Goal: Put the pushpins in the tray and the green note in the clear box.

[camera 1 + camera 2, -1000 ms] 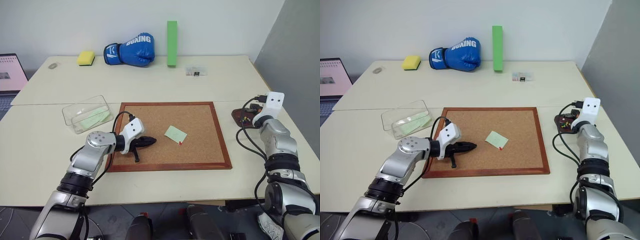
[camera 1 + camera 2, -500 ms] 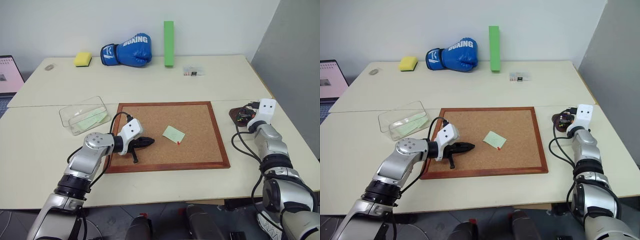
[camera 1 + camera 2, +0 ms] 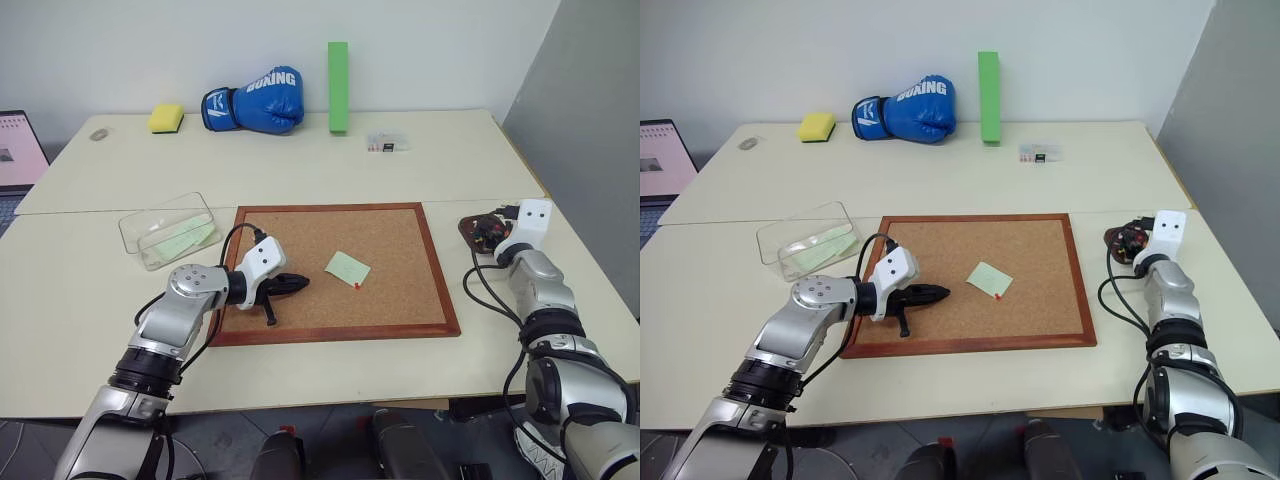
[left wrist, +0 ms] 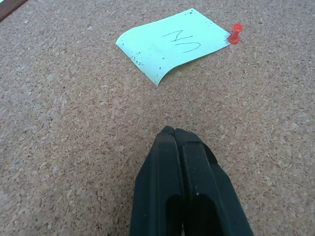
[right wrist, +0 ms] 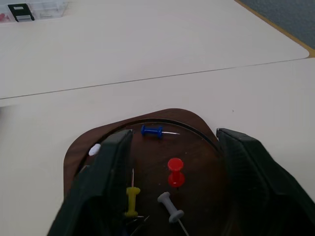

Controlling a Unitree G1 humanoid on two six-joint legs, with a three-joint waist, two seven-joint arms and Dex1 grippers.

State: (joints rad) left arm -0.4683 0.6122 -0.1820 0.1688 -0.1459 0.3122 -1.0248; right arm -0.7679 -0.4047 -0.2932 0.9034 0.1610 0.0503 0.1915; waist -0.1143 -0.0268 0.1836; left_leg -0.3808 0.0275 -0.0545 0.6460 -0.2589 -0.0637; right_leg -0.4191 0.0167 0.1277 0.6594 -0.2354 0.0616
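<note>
Closest to you, your left gripper (image 4: pixel 173 135) sits low over the corkboard (image 3: pixel 300 325) with its two black fingers pressed tight together, nothing between them. Just ahead of it on the cork lies the green note (image 4: pixel 173 44), flat, with one corner curling a bit and a scribble on it, and a red pushpin (image 4: pixel 236 34) is right at the corner nearest you, touching the edge. Off to your right, your right gripper (image 5: pixel 172 162) is over the tray (image 5: pixel 192 120), jaws spread wide with nothing in them, and down in the dish between the fingers you've got a red pin (image 5: pixel 175 172) plus a blue (image 5: pixel 153 131), a yellow (image 5: pixel 132 199) and a grey one (image 5: pixel 170 205). The clear box (image 3: pixel 172 229) sits on the table just left of the corkboard, with a pale green sheet inside. Further back along the wall there's a yellow sponge (image 3: pixel 166 118), a blue boxing glove (image 3: pixel 255 100), a tall green block (image 3: pixel 338 87) standing upright and a small clear packet (image 3: pixel 387 143).
</note>
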